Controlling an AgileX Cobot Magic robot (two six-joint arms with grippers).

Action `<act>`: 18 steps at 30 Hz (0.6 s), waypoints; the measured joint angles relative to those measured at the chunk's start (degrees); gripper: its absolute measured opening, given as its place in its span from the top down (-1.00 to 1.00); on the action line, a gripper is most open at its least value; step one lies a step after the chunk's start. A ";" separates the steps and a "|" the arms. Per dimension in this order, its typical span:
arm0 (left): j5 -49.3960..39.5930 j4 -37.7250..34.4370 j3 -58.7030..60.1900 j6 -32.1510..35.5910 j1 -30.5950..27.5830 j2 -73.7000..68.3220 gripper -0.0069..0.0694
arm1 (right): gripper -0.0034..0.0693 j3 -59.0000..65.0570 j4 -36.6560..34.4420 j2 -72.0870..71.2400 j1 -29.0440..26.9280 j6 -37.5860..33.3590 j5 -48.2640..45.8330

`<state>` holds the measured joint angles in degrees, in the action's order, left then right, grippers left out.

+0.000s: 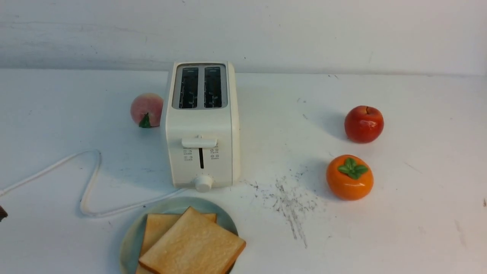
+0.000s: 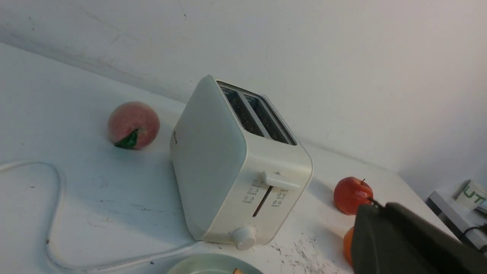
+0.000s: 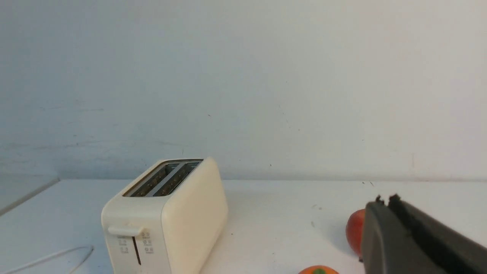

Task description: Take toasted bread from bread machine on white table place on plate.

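The cream-white bread machine [image 1: 201, 125] stands mid-table with both slots empty and its lever up. It also shows in the left wrist view [image 2: 236, 167] and the right wrist view [image 3: 167, 213]. Two slices of toasted bread lie overlapping on the blue-green plate [image 1: 131, 236] at the front edge, the upper slice [image 1: 192, 243] across the lower one [image 1: 159, 224]. My left gripper [image 2: 374, 204] is shut and empty, back from the toaster. My right gripper [image 3: 385, 199] is shut and empty, well right of the toaster. Only the tip of my left gripper shows at the left edge of the front view.
On the white table [image 1: 418, 190] a peach [image 1: 146, 109] sits left of the toaster. A red apple [image 1: 363, 124] and an orange persimmon [image 1: 349, 177] sit to the right. The white cord [image 1: 89, 182] loops at front left. Dark scratch marks [image 1: 291, 201] lie right of the plate.
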<state>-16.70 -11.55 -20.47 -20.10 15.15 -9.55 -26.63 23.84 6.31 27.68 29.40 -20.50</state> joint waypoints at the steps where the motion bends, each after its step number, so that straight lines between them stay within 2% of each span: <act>1: 0.06 0.00 0.00 0.00 0.00 -0.08 0.84 | 0.89 0.00 0.00 0.05 0.00 0.00 0.05; 18: -0.49 -0.23 0.07 0.00 0.00 -0.32 0.81 | 0.84 0.05 0.65 0.10 0.00 0.04 0.21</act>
<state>-17.19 -11.78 -20.41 -20.10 15.15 -9.87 -26.59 24.48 6.42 27.68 29.45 -20.28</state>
